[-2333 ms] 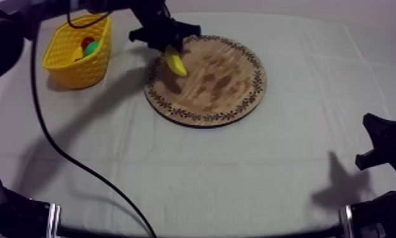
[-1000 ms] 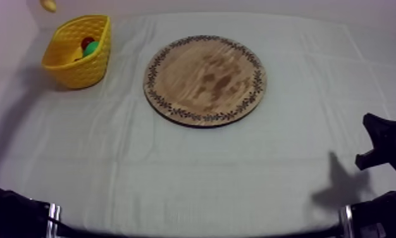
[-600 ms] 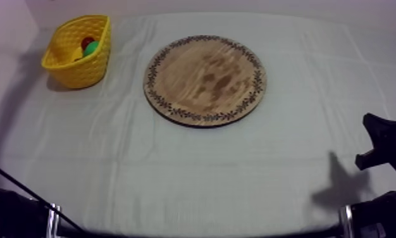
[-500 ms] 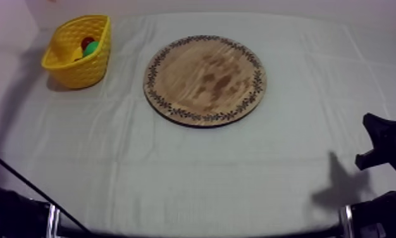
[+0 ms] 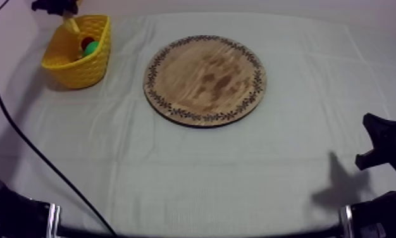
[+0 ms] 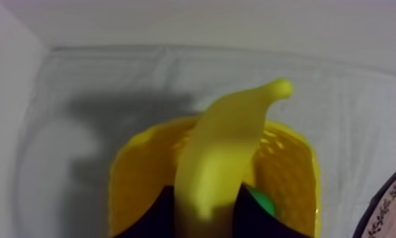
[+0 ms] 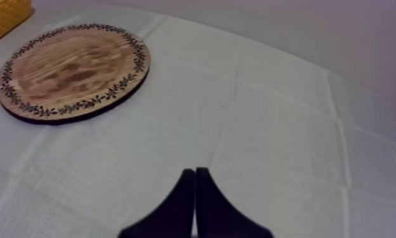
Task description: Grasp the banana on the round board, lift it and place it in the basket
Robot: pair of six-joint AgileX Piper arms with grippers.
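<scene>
Bench (image 5: pixel 194 183) under a grey-white cloth (image 7: pixel 270 126), matte, creased in squares. Left hand (image 6: pixel 204 218) clamped on the banana (image 6: pixel 222 152) near one end, poised over the yellow basket (image 6: pixel 289 171). Long axis in line with the fingers, tip leading toward the basket's open mouth. Probably only a short lowering and a release left. Smooth, curved, glossy peel; basket of perforated plastic lattice, a small red fruit (image 5: pixel 86 43) inside. Wooden board (image 5: pixel 205 79) round, grainy, bare, with patterned rim. Right hand (image 7: pixel 195 190) closed on nothing, well apart from the basket.
</scene>
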